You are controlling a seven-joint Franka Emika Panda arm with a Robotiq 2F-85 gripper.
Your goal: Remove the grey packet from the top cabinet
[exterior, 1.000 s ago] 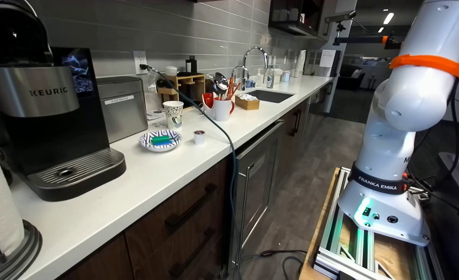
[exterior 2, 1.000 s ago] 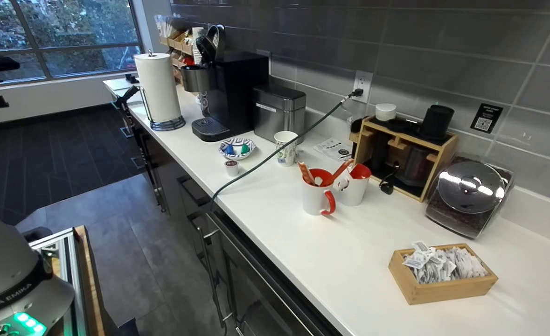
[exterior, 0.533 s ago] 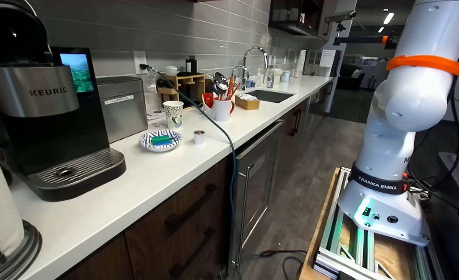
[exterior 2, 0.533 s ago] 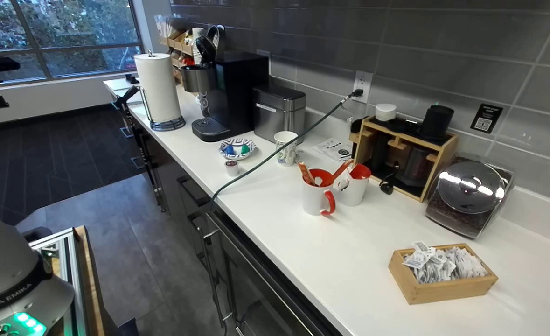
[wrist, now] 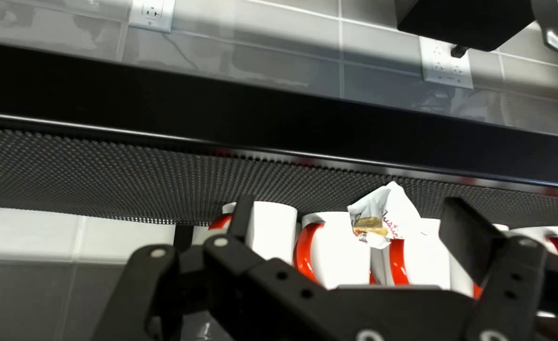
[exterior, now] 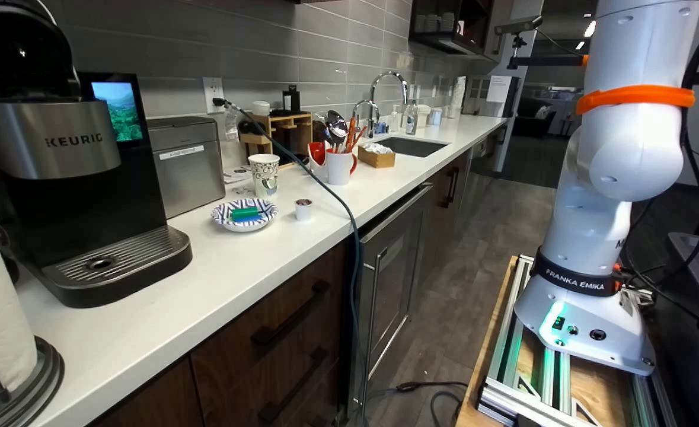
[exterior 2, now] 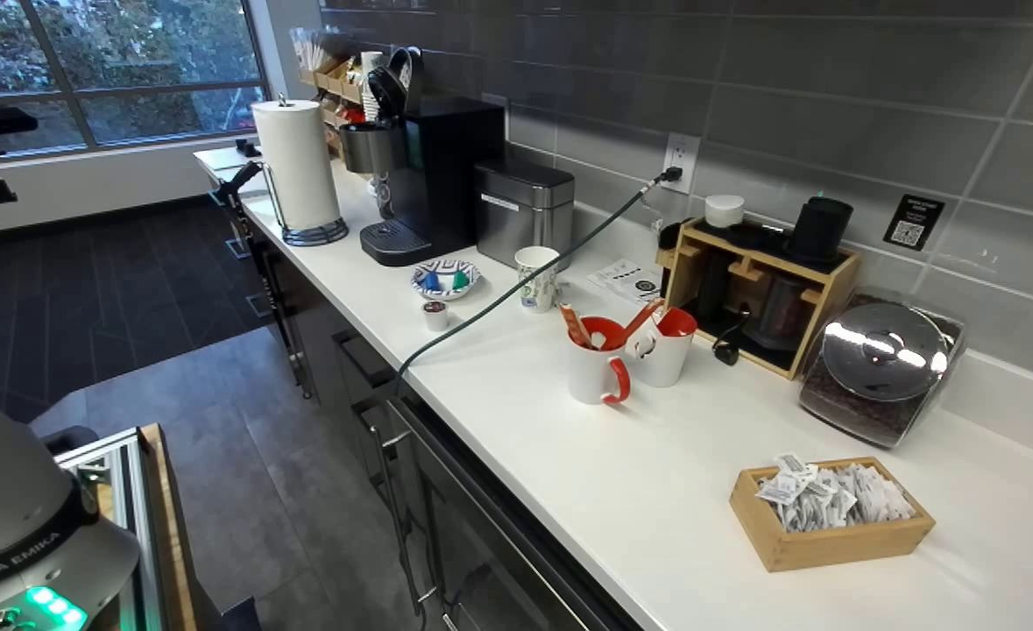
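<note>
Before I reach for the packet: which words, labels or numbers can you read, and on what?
"Justin", ending unclear: packet
"KEURIG": coffee maker
"FRANKA EMIKA": arm's base collar
"M", rest out of view: lower arm
Too small or blurred: steel bin's label, black wall sign, counter leaflet, sachets
No numbers readable.

On the white desk (exterior 2: 498, 403), two red-lined white mugs (exterior 2: 588, 379), one patterned paper cup (exterior: 264, 176), one blue-patterned bowl (exterior: 224, 217), one white pod (exterior: 303, 213); in the wrist view, one grey-white packet (wrist: 386, 213), at least four red-handled white mugs (wrist: 339, 255) (some partly hidden).

Packet (wrist: 386, 215) before mugs (wrist: 340, 253) in top cabinet (wrist: 260, 118)
</note>
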